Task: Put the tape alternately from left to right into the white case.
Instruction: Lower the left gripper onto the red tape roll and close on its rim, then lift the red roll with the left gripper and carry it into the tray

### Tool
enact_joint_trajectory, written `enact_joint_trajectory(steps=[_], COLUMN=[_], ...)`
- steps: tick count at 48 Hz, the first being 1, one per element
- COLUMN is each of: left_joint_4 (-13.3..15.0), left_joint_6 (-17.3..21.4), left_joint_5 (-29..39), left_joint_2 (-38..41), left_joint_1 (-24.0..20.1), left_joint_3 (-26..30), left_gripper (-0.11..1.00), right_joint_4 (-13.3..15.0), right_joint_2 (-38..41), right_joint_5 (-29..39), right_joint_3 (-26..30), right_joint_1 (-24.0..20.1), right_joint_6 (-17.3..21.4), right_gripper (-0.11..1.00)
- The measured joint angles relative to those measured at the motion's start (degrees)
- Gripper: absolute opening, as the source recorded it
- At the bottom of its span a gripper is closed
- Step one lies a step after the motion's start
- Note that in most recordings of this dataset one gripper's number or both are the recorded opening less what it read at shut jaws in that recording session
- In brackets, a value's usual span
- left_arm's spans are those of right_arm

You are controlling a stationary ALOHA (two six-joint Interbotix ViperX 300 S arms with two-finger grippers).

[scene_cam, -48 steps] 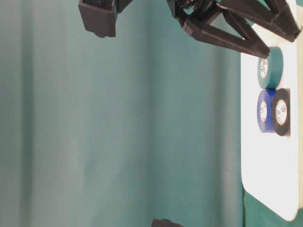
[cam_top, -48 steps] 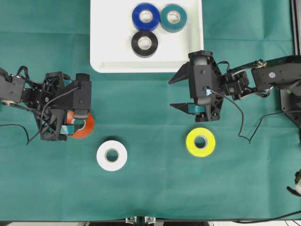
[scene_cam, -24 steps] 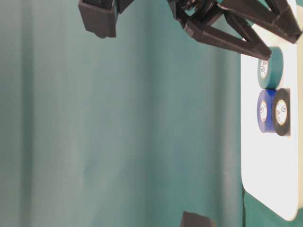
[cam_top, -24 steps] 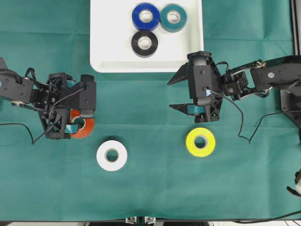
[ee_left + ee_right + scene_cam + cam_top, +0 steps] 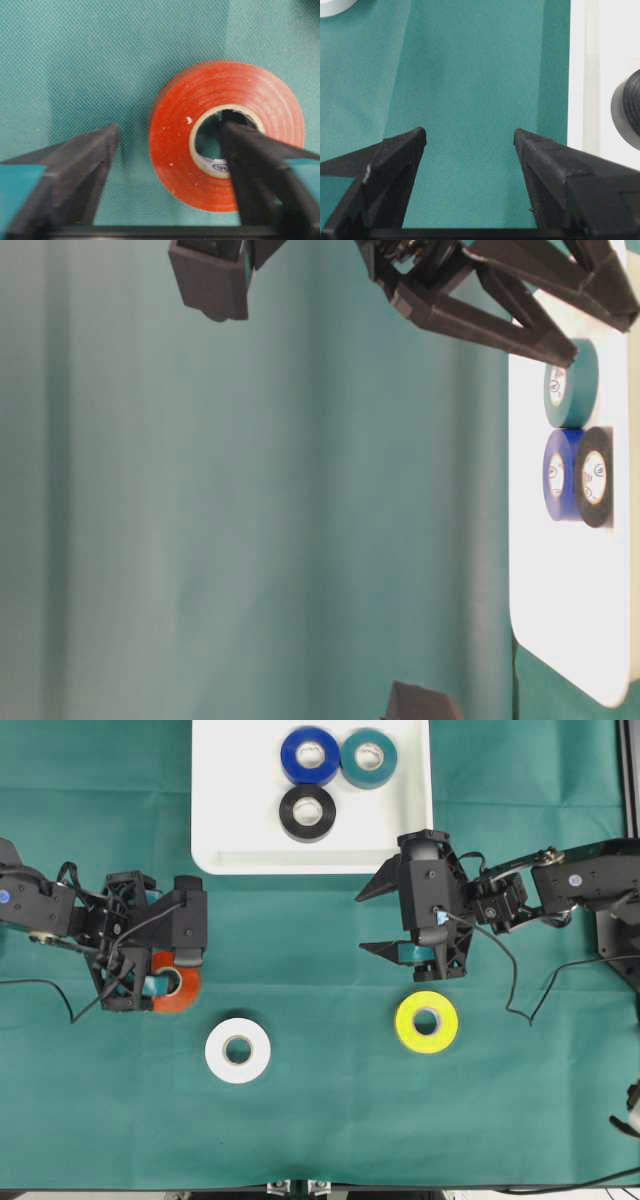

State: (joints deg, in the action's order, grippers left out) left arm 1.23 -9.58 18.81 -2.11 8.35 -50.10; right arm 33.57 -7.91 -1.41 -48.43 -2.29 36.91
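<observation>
An orange-red tape roll (image 5: 220, 135) lies flat on the green cloth at the left (image 5: 186, 996). My left gripper (image 5: 160, 984) is down over it. One finger (image 5: 260, 165) stands inside the roll's core. The other finger (image 5: 75, 170) stands outside the roll, with a strip of cloth between them. Nothing is clamped. My right gripper (image 5: 362, 922) hovers open over bare cloth just below the white case (image 5: 240, 820), with nothing between its fingers (image 5: 469, 134). Blue (image 5: 310, 755), teal (image 5: 368, 757) and black (image 5: 307, 812) rolls lie in the case.
A white roll (image 5: 238, 1050) and a yellow roll (image 5: 427, 1021) lie loose on the cloth nearer the front. The case's rim (image 5: 580, 75) and the black roll (image 5: 627, 110) sit just beyond my right gripper. Cables trail from both arms.
My left gripper has shifted a little to the right over the orange-red roll and its jaws have narrowed. The right arm has stayed almost still.
</observation>
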Motion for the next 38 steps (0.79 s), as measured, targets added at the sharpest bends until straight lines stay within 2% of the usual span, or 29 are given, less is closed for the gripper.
enact_joint_trajectory(steps=[3, 7, 26, 38], left_joint_4=[-0.1, 0.0, 0.0, 0.0], left_joint_6=[-0.2, 0.2, -0.2, -0.1], left_joint_5=[-0.1, -0.1, 0.0, 0.3], left_joint_2=[0.0, 0.0, -1.8, -6.1], left_joint_1=[-0.2, -0.1, -0.1, -0.1], left_joint_3=[0.0, 0.0, 0.0, 1.4], left_gripper=[0.07, -0.03, -0.03, -0.03], right_joint_4=[0.0, 0.0, 0.0, 0.1], right_joint_2=[0.0, 0.0, 0.0, 0.0], right_joint_5=[0.0, 0.0, 0.0, 0.0], right_joint_3=[-0.1, 0.0, -0.1, 0.0], right_joint_1=[0.0, 0.1, 0.0, 0.0], right_joint_6=[0.0, 0.0, 0.0, 0.0], right_gripper=[0.78, 0.78, 0.78, 0.78])
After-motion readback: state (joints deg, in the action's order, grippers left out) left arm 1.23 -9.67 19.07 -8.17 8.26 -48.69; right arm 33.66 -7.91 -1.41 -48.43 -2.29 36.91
